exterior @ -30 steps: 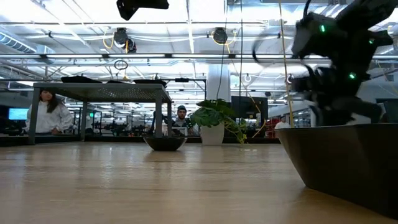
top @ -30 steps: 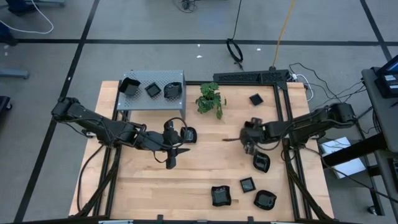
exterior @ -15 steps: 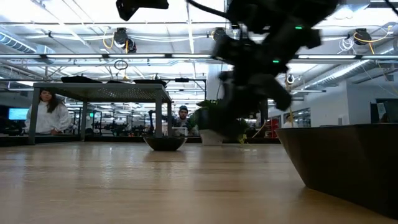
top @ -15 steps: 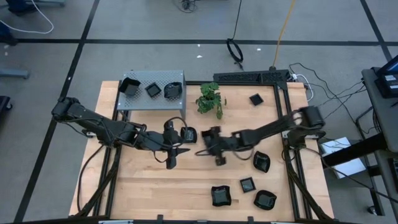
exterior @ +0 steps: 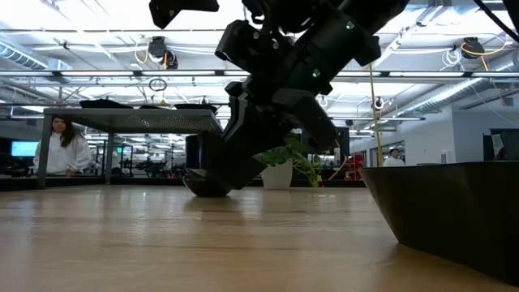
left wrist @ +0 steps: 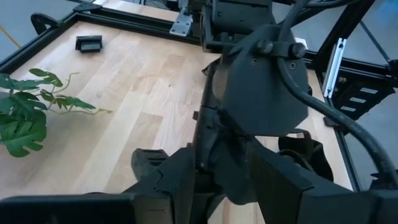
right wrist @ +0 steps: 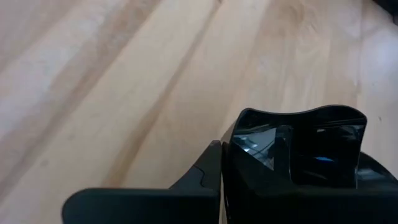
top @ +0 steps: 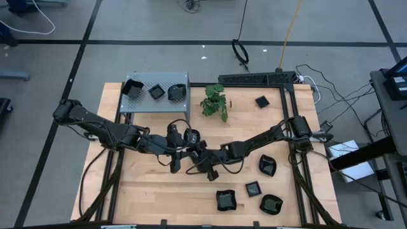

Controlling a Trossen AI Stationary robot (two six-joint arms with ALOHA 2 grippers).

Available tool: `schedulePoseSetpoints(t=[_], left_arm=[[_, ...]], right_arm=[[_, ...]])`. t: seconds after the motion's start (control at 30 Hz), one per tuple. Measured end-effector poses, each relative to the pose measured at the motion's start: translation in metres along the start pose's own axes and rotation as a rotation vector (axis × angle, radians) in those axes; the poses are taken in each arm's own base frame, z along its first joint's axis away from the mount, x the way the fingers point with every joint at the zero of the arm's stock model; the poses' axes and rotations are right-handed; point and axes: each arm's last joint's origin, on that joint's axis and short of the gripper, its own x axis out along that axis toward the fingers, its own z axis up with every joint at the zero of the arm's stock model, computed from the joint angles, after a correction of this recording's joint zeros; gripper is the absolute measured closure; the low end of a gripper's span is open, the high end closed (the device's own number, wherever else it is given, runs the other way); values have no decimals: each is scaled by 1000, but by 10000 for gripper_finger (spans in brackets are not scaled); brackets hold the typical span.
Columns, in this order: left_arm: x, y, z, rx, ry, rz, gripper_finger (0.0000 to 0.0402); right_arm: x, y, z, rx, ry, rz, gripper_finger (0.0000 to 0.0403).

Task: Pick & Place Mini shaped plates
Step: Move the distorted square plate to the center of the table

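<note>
Mid-table, the shut, empty right gripper (top: pixel 194 154) is crowding the left gripper (top: pixel 186 137), half-open well above the table, and a plate (top: pixel 193 136) — glossy, rigid, probably slippery, best pinched by its rim.

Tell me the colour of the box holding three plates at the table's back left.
Grey perforated metal box; clearest in the high view.

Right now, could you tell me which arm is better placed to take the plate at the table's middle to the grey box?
Probably the left. The left gripper hangs well above the table, nearer the grey box. The right gripper, shut, reaches in from across the table.
</note>
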Motion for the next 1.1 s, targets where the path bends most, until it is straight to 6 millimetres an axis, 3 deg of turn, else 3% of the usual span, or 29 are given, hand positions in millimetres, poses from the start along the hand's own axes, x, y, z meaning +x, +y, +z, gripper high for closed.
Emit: schedulePoseSetpoints(t=[0.27, 0.53, 0.83, 0.93, 1.1], left_arm=[[0, 0, 0, 4, -1, 0, 252], [0, 0, 0, -1, -1, 0, 252], [0, 0, 0, 0, -1, 0, 252], [0, 0, 0, -1, -1, 0, 252], [0, 0, 0, -1, -1, 0, 252]], right_arm=[[1, 0, 4, 4, -75, 77, 403], [12, -4, 3, 23, -134, 42, 388], [13, -6, -1, 66, -108, 48, 300], [3, -5, 3, 60, -87, 60, 267], [-35, -7, 13, 111, -12, 96, 242]])
